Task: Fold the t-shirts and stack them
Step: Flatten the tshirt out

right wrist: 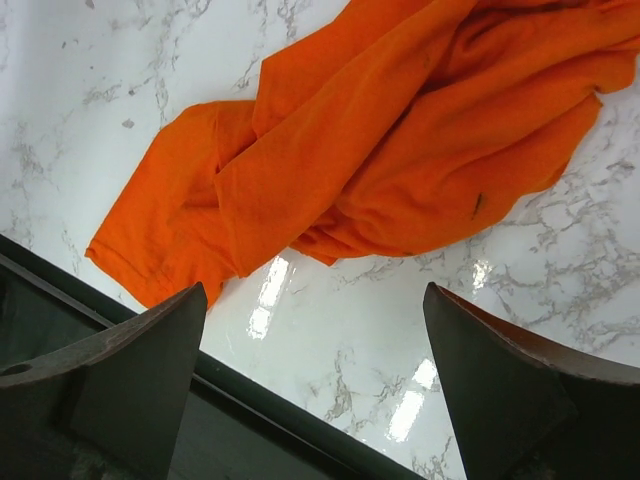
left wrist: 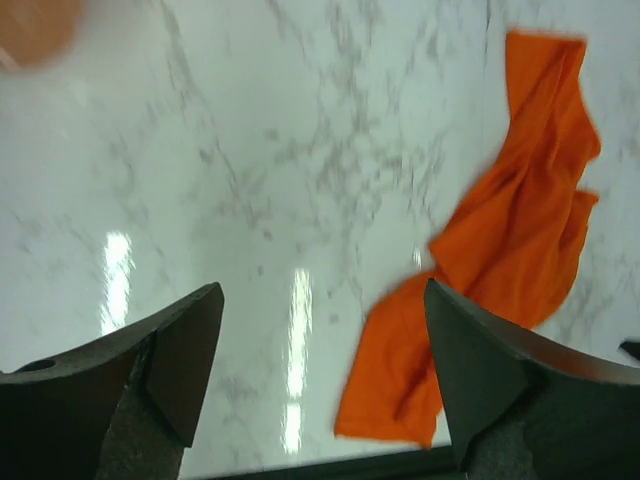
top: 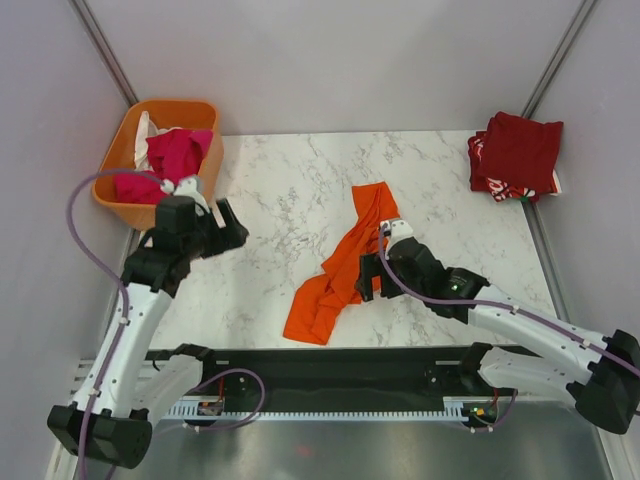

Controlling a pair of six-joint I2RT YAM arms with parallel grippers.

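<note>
My left hand (left wrist: 320, 300) and right hand (right wrist: 315, 300) hung released and empty over the worktop (top: 270, 200), the crumpled orange t-shirt (top: 335, 280) lying just beside my right.

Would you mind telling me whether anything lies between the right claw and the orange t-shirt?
Nothing visible does: the open right claw hovers beside the orange t-shirt, with only bare marble table between them.
</note>
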